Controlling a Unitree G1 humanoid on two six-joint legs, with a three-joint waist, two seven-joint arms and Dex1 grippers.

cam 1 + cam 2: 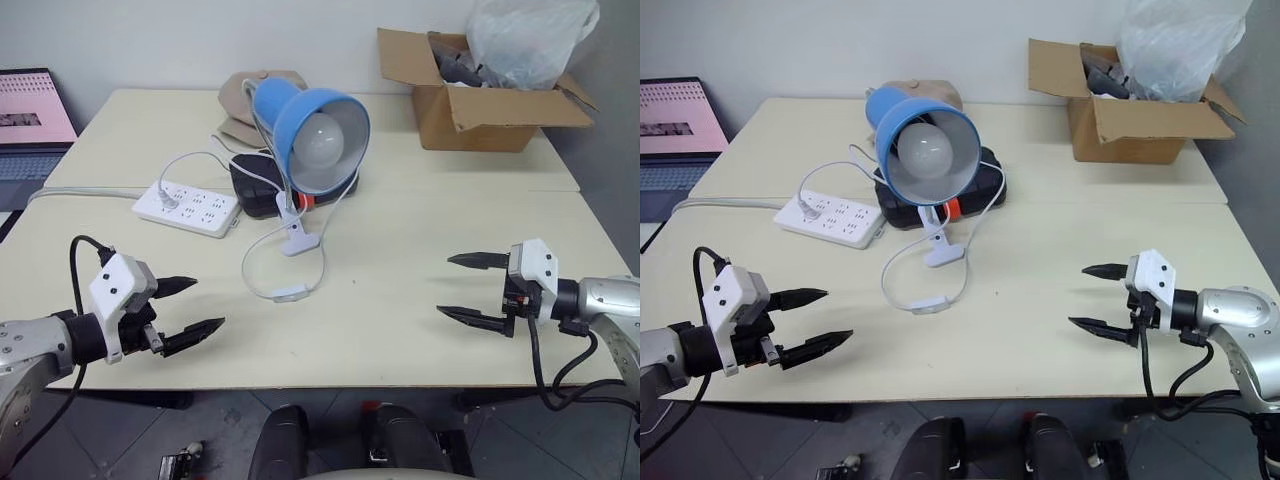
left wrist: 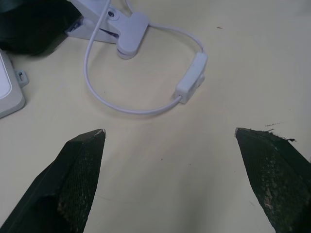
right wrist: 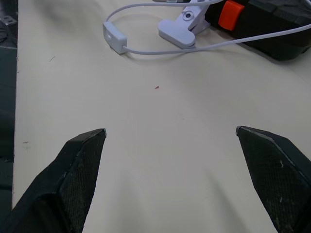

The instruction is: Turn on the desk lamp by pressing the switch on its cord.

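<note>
Left gripper [image 1: 192,306]: jaws wide apart, empty, above table's near edge | Right gripper [image 1: 460,286]: jaws wide apart, empty, near table's right edge | Switch [image 1: 289,294]: on cord [image 1: 252,254], mid-table between grippers, untouched | Desk lamp [image 1: 312,136]: behind switch, toward far edge, bulb appears unlit | Progress: press not yet made; approach remaining.

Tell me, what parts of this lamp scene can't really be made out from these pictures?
- Switch: its button's on or off position is too small to read in the eye views.
- Cardboard box: its contents are covered by a plastic bag.
- Laptop: cut off by the picture's left edge.
- Desk lamp: its shade hides part of the gooseneck and part of the black case.
</note>
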